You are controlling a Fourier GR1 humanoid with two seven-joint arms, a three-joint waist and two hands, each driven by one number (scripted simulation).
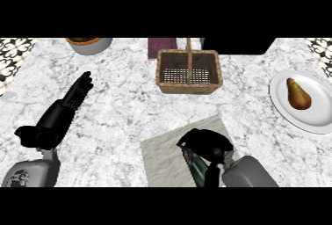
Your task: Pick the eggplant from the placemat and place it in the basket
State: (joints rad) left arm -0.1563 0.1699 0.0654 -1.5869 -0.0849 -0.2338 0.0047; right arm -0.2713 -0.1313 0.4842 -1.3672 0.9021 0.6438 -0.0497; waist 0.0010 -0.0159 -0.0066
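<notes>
Marble counter (123, 110) bears grey placemat (165, 158), wicker basket (189, 71), pear plate (318, 118).

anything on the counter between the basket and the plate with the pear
Nothing: in the head view the stretch between the basket and the plate holding the pear is bare marble counter.

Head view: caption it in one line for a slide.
Right hand curled over the eggplant on the placemat, wicker basket beyond, left hand open.
</notes>
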